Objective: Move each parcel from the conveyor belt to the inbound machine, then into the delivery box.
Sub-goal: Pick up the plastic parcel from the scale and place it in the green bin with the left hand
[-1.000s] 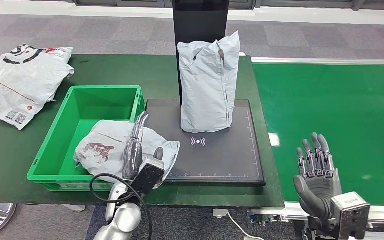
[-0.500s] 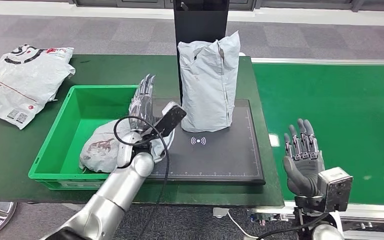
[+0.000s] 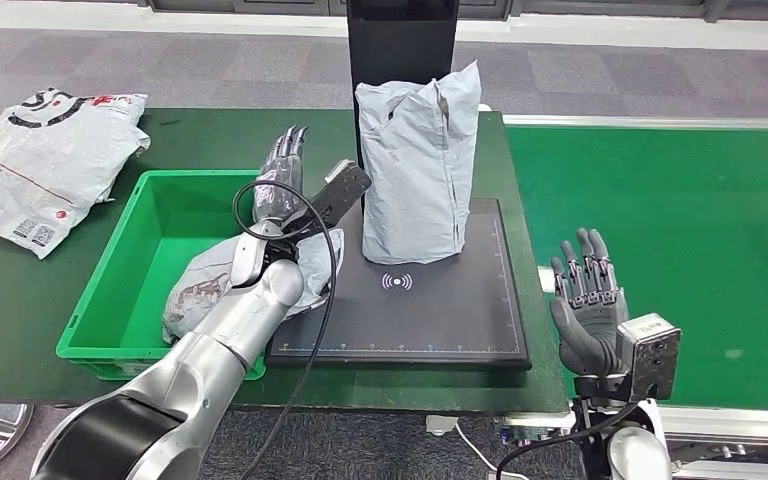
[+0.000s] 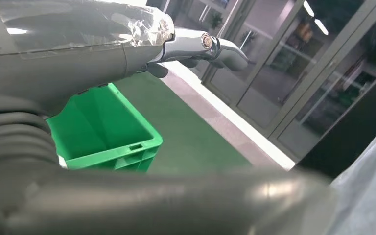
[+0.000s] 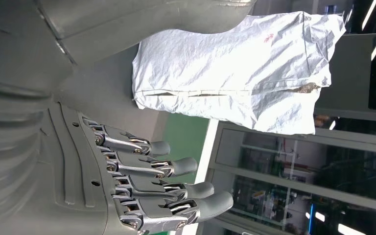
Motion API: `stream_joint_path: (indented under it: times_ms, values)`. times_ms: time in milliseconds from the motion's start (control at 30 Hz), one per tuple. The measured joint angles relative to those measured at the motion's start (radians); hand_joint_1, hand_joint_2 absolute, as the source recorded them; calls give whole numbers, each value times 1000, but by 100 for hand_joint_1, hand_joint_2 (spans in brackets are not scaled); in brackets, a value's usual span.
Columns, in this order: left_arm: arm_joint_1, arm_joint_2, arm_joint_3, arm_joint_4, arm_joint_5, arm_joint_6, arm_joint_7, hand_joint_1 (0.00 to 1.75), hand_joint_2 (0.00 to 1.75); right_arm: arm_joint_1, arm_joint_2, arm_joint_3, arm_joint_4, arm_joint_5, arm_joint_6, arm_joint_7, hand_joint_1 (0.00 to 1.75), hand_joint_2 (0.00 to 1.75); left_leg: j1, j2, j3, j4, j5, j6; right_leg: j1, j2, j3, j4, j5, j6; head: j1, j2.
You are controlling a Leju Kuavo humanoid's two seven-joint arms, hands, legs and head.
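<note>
My left hand (image 3: 282, 178) is up and holding nothing, reaching for the tall grey parcel (image 3: 417, 165).

From my head I see that parcel standing on the black inbound machine (image 3: 440, 305), just beside my flat fingers, and another parcel (image 3: 210, 285) half in the green delivery box (image 3: 135, 260). My right hand (image 3: 585, 310) waits with fingers apart by the conveyor belt (image 3: 680, 220). My left wrist sees the delivery box (image 4: 112, 132). My right wrist sees the grey parcel (image 5: 230, 73). I think I must grab it next and drop it in the box.
</note>
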Motion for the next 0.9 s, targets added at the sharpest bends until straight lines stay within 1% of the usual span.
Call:
stream_joint_path:
  times_ms: [67, 267, 300, 400, 467, 533, 567, 633, 733, 833, 900]
  values:
    - [-11, -2, 6, 19, 20, -44, -3, 0, 0, 0, 0, 0, 0, -1, 0, 0, 0, 175, 0, 0, 0, 0, 0, 0, 0, 0, 0, 0, 0, 0, 0, 0]
    - [-24, -24, 72, 72, 184, -280, -78, 0, 0, 0, 0, 0, 1, -4, 3, 0, 0, 175, 0, 0, 0, 0, 0, 0, 0, 0, 0, 0, 0, 0, 0, 0]
    - [-25, -28, 86, 80, 221, -336, -88, 0, 44, 0, 0, 0, 1, -4, 3, 0, 0, 175, 0, 0, 0, 0, 0, 0, 0, 0, 0, 0, 0, 0, 0, 0]
    - [-26, -36, 132, 106, 335, -548, -118, 0, 175, -3, 0, 0, 7, 0, 0, 2, 0, 175, 0, 0, 0, 0, 0, 0, 0, 0, 0, 0, 0, 0, 0, 0]
    - [-26, -43, 154, 123, 392, -684, -147, 0, 87, -6, 0, 0, 12, 3, -7, 5, 0, 175, 0, 0, 0, 0, 0, 0, 0, 0, 0, 0, 0, 0, 0, 0]
    - [-26, -50, 160, 137, 457, -789, -181, 0, 0, -9, 0, 0, 15, 3, -15, 7, 0, 175, 0, 0, 0, 0, 0, 0, 0, 0, 0, 0, 0, 0, 0, 0]
    - [-26, -53, 157, 142, 499, -822, -193, 0, 0, -10, 0, 0, 16, 3, -18, 8, 0, 175, 0, 0, 0, 0, 0, 0, 0, 0, -1, 0, 0, 0, 0, 0]
    - [-26, -59, 138, 150, 598, -859, -201, 0, 0, -10, 0, 0, 16, 3, -20, 10, 0, 175, 0, 0, 0, 0, 0, 0, 0, 0, -1, 0, 0, 0, 0, 0]
    - [-26, -65, 79, 155, 735, -879, -200, 0, 0, -9, 0, -1, 16, 3, -20, 11, 0, 175, 0, 0, 0, 0, 0, 0, 0, 0, -1, 0, 0, 0, 0, 0]
    - [-26, -66, 19, 156, 806, -882, -194, 0, 0, -5, 0, -1, 16, 3, -22, 11, 0, 175, 0, 0, 0, 0, 0, 0, 0, 0, -1, 0, 0, 0, 0, 0]
    - [-25, -67, -9, 157, 832, -881, -188, 0, 87, -2, 0, -1, 16, 2, -25, 12, 0, 175, 0, 0, 0, 0, 0, 0, 0, 0, -1, 0, 0, 0, 0, 0]
